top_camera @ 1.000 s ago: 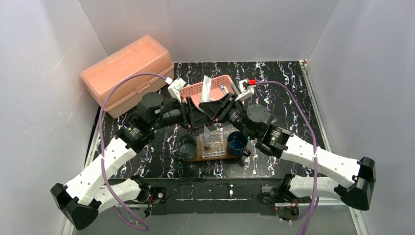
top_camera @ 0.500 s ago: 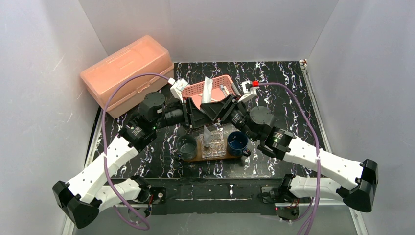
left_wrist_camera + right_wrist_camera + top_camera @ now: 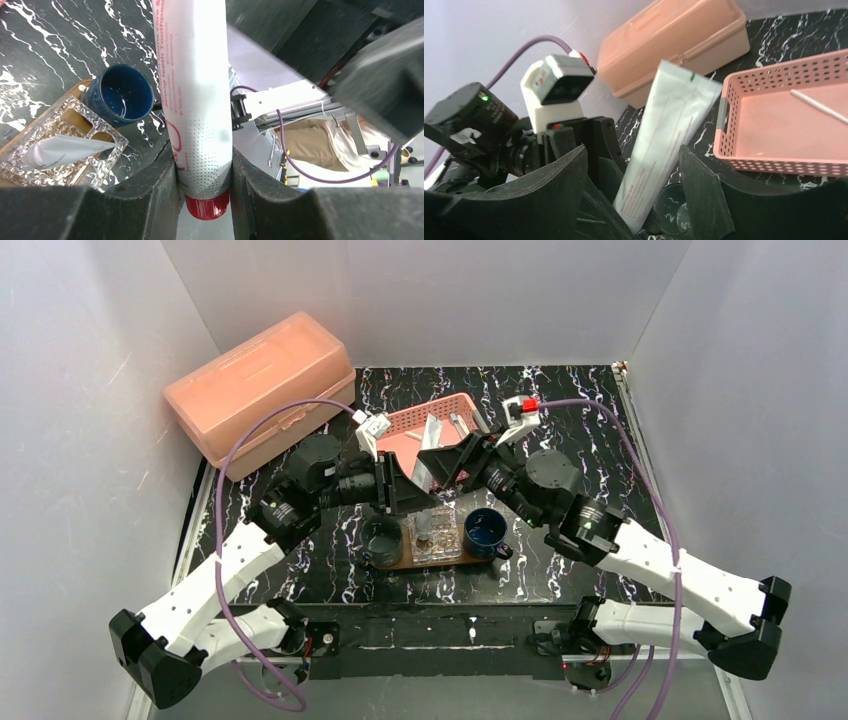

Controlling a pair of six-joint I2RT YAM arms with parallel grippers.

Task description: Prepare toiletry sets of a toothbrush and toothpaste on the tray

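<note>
My left gripper (image 3: 204,170) is shut on a silvery-white toothpaste tube (image 3: 197,100) just above its red cap and holds it in the air. From above, the tube (image 3: 430,436) stands tilted between the left gripper (image 3: 400,483) and the right gripper (image 3: 450,462). My right gripper (image 3: 631,160) is open, with its fingers on either side of the tube (image 3: 664,145) and not touching it. The brown tray (image 3: 400,562) lies below. A clear box (image 3: 436,535) on it holds another tube (image 3: 425,523). A thin white toothbrush (image 3: 819,107) lies in the pink basket (image 3: 784,120).
A dark cup (image 3: 381,538) and a blue cup (image 3: 486,530) stand on the tray either side of the clear box. The pink basket (image 3: 425,418) sits behind the grippers. A large peach lidded box (image 3: 262,388) stands at the back left. White walls close in the sides.
The left gripper and the tube have shifted a little toward the tray. The right arm has shifted slightly to the right. The left gripper still holds the tube.
</note>
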